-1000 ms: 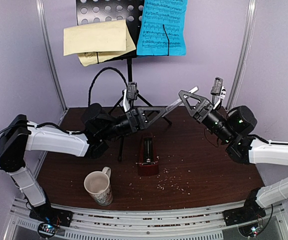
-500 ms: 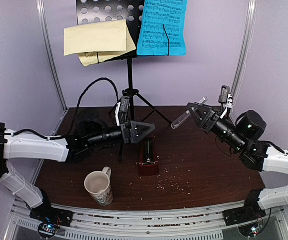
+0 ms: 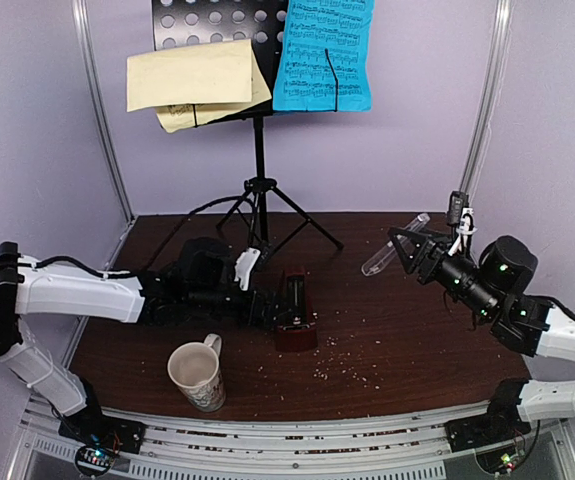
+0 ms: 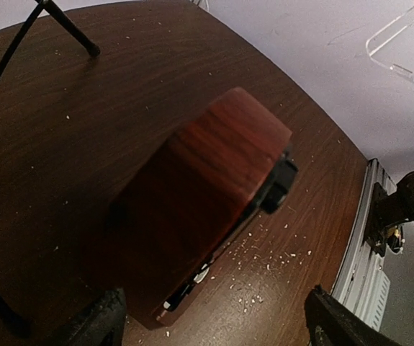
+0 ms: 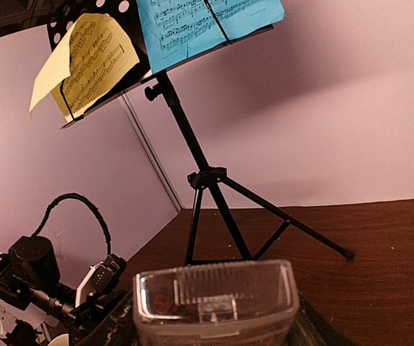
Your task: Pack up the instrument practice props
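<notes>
Top external, middle of frame: metronome point(image 3: 294, 312) upright on the table point(image 3: 417, 340), uncovered, with the left gripper point(image 3: 265, 306) low and just beside it on its left. From the left wrist: fingers point(image 4: 95, 321) spread wide at the bottom corners, released, gripping nothing, red-brown body ahead and between them. Right of centre in the top view: right gripper point(image 3: 407, 245) clenched on the clear cover point(image 3: 382, 257), held up off the table, well apart from the metronome. Top of frame: stand point(image 3: 259, 150) not yet folded, yellow sheets point(image 3: 192, 80) and blue sheet point(image 3: 324, 55) resting on it. Lower left: mug point(image 3: 197, 375), near the left arm point(image 3: 87, 292). Judged risks: could tip the narrow metronome by closing off-centre or touching with one finger first; could jam or drop the cover by lowering it aslant over the body; could knock the mug with the left arm while pulling back
</notes>
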`<state>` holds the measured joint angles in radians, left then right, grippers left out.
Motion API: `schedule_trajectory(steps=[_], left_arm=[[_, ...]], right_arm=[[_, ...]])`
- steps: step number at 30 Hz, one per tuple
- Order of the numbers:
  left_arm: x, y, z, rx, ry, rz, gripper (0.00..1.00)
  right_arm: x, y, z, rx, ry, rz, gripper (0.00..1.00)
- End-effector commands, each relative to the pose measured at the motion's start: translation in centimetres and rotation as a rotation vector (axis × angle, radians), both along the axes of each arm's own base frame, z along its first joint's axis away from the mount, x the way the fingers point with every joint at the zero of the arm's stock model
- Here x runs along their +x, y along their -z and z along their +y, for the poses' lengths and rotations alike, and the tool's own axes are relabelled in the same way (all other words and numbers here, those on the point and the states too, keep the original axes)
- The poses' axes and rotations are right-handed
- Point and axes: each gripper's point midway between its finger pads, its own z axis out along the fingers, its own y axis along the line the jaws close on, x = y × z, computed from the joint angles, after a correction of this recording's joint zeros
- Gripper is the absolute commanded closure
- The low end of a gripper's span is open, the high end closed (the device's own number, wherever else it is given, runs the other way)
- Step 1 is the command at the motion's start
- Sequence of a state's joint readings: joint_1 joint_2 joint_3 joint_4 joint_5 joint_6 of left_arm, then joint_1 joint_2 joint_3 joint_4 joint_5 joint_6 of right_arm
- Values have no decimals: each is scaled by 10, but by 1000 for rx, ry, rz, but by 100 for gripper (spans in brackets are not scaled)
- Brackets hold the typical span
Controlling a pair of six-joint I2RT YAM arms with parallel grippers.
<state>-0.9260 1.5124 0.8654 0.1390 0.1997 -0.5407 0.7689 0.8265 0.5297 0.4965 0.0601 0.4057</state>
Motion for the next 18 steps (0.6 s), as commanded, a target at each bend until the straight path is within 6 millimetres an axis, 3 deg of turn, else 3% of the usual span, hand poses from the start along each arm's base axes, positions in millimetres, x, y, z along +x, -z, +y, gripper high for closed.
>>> schedule_trajectory(steps=[1,11,18], left_arm=[[6,22,-2,11,66,-39,11],[13,45,-8,28,105,-94,15],[17,43,-21,-16,146,-141,21]], right_arm=[[-2,-3,0,22,-3,-29,48],[-7,-1,-5,39,-6,-44,48],[-6,2,-3,23,-7,-45,48]])
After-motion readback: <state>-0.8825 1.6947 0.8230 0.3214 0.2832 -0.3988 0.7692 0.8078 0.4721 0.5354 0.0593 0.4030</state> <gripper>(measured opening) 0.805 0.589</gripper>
